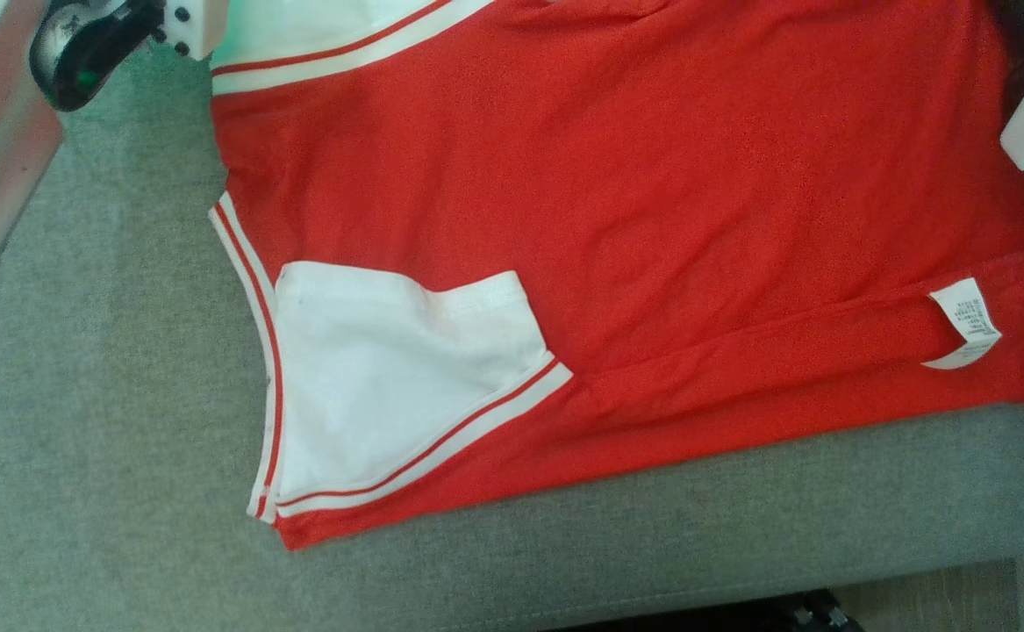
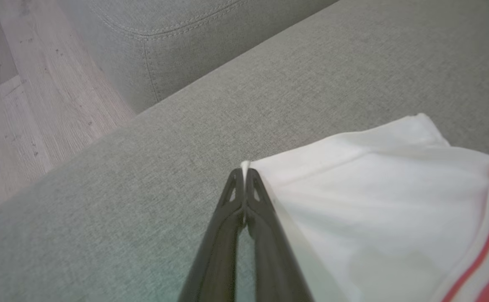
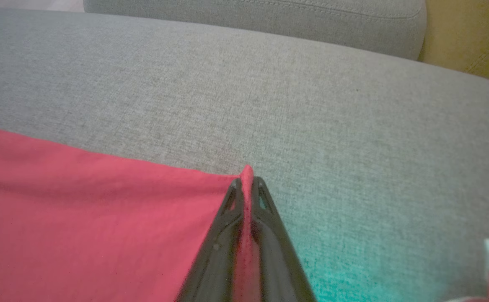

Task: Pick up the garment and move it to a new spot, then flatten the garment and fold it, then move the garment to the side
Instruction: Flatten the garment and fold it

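Grey woven upholstery [image 1: 108,421] forms the work surface, with pale wood-plank flooring [image 2: 39,105] beside it. On the cushion lies the red fabric garment [image 1: 617,193] with white, red-striped sleeves, spread mostly flat, its near hem turned over and showing a small white care label [image 1: 965,323]. My left gripper [image 2: 244,171] is fully closed, pinching the corner of a white sleeve edge. My right gripper [image 3: 247,179] is closed down on a red corner of the cloth, a fold clamped between its fingers.
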### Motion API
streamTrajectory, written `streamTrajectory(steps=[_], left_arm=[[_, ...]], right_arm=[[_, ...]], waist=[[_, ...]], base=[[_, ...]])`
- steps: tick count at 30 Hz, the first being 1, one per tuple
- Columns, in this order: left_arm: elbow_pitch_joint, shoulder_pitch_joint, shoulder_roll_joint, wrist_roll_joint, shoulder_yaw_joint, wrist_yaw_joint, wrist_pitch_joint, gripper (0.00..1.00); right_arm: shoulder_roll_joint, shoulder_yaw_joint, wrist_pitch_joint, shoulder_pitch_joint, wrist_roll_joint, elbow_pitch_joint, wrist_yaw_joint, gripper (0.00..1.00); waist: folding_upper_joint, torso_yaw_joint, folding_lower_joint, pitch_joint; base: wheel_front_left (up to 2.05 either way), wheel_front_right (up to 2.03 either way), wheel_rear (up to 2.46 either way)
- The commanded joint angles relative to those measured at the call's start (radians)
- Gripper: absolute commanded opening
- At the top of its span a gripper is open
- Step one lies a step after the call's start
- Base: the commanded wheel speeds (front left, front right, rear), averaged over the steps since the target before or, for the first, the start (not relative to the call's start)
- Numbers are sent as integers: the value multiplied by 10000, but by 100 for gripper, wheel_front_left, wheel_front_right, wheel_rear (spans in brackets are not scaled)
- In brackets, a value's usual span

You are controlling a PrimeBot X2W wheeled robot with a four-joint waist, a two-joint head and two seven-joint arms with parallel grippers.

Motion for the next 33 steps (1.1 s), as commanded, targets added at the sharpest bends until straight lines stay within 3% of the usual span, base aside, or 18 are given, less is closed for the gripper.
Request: streamTrajectory(steps=[1, 8, 14, 23, 28, 33], left_arm=[[-182, -688, 365, -24, 218, 18, -199, 0], [-414, -1228, 702, 295, -56, 18, -1926, 0], [-748, -1474, 1017, 146, -271, 17, -2717, 0], [-2932, 309, 2471, -830, -980, 23, -3321, 0], [-4536, 1751, 3328, -1068, -1231, 568, -3560, 0], [-6263, 3003, 4063, -1069, -1436, 1442, -3810, 0]], right_arm=[[-420, 121, -162, 114, 128, -13, -7, 0], [-677, 518, -1350, -566, 540, 449, -7, 0], [-894, 487, -2330, -615, 792, 599, -7, 0], [-1453, 519, -3587, 959, 1095, 480, -7, 0], [-1689, 197, -4093, 2203, 1138, 381, -7, 0], [-1786, -283, -4324, 3372, 1030, 109, -7, 0]], waist=[[0, 5, -1, -21], [0, 94, -1, -236], [0, 242, -1, -504], [0, 715, -1, -1193], [0, 1007, -1, -1620], [0, 1108, -1, -1988]], base=[[0, 0, 0], [0, 0, 0], [0, 0, 0], [0, 0, 0], [0, 0, 0], [0, 0, 0]])
